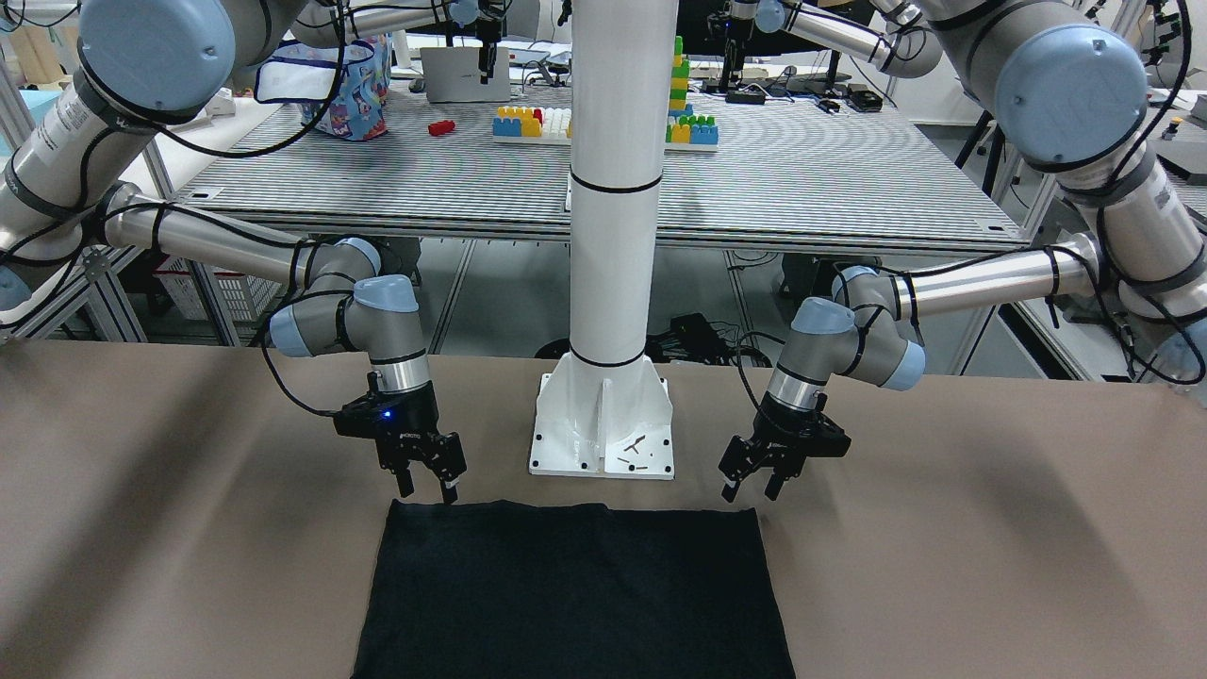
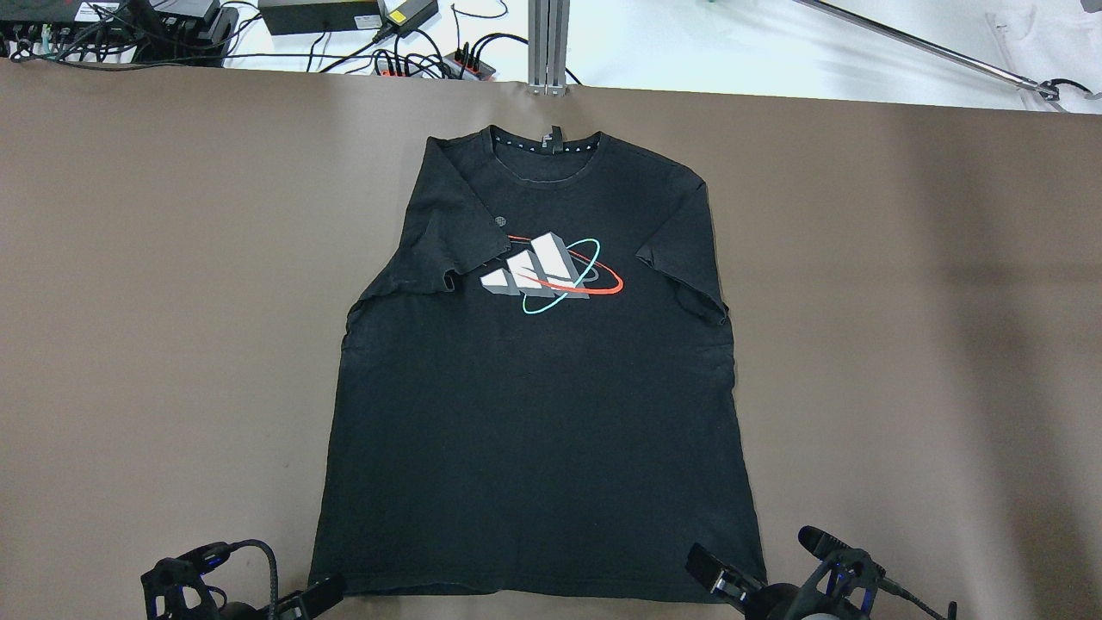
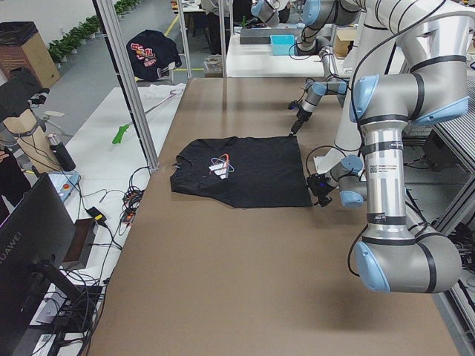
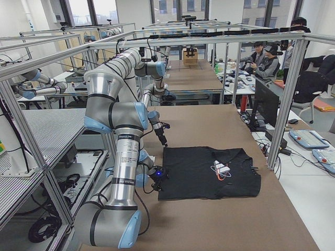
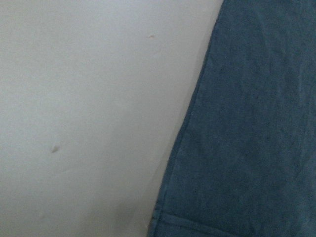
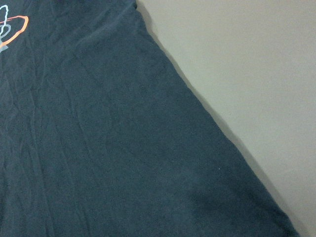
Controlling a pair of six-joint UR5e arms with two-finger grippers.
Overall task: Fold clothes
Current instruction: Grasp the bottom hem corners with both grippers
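Observation:
The clothes are one black T-shirt with a white, red and teal logo. It lies flat, face up, on the brown table, collar at the far edge and hem toward the robot. My left gripper hangs open just above one hem corner. My right gripper hangs open above the other, its fingertips clear of the fabric. Neither holds anything. The left wrist view shows the shirt's side edge. The right wrist view shows cloth beside bare table.
The white pillar's base plate stands between the two grippers, just behind the hem. Behind it is a striped table with toy bricks and a blue patterned bag. Cables lie beyond the far table edge. People sit at a distance.

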